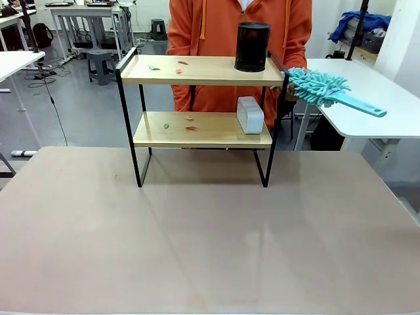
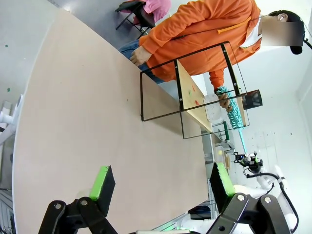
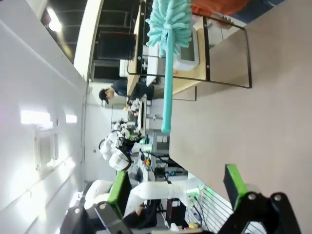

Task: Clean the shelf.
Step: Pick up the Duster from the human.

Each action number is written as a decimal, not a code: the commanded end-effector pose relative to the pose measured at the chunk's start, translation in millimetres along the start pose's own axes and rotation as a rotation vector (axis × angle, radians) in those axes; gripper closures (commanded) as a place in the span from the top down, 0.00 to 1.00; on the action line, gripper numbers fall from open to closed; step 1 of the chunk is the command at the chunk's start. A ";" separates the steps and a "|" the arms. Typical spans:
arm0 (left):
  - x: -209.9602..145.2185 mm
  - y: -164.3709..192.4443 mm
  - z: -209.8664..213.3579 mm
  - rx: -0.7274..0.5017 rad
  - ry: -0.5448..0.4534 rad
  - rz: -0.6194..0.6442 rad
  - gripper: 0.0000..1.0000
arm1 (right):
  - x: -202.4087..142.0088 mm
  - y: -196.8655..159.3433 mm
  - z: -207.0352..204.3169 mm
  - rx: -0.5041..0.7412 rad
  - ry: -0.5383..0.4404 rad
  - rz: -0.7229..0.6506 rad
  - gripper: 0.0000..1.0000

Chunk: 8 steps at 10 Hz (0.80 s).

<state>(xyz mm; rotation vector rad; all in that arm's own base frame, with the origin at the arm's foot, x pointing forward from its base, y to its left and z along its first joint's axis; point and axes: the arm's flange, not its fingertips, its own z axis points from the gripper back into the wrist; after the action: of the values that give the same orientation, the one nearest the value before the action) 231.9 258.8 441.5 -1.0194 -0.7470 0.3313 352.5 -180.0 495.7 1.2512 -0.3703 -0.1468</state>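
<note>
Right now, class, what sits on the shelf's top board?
A black cylinder at right, a green scrap and red scraps at left. The top board under the cylinder is covered.

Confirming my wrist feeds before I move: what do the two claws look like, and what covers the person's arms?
Both the left claw and right claw are black, jointed linkages with bright green pads at the fingertips. The person's arms are in long orange sleeves.
</note>
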 end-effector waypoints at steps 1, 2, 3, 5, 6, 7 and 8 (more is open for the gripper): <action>1.0 0.0 -0.7 -0.019 -0.013 -0.020 1.00 | 64.0 17.1 -28.2 -0.033 0.117 0.008 1.00; 1.0 0.0 -0.7 -0.019 -0.013 -0.020 1.00 | 80.9 19.5 -54.0 -0.042 0.154 -0.028 1.00; 1.0 0.0 -0.7 -0.019 -0.013 -0.020 1.00 | 93.0 21.0 -77.6 -0.004 0.195 -0.047 1.00; 1.0 0.0 -0.7 -0.019 -0.013 -0.020 1.00 | 105.5 24.8 -121.3 0.043 0.269 -0.108 1.00; 1.0 0.0 -0.7 -0.019 -0.013 -0.020 1.00 | 105.0 28.0 -134.9 0.029 0.291 -0.115 1.00; 1.0 0.0 -0.7 -0.019 -0.013 -0.020 1.00 | 103.7 28.3 -142.6 0.001 0.309 -0.108 1.00; 1.0 0.0 -0.7 -0.019 -0.013 -0.020 1.00 | 102.0 25.8 -146.7 -0.019 0.309 -0.105 1.00</action>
<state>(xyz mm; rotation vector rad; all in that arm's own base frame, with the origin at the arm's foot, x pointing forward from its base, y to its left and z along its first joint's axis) 231.4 259.5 440.3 -1.0205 -0.7447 0.3326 497.0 -70.6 494.2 1.2805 -0.0411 -0.0303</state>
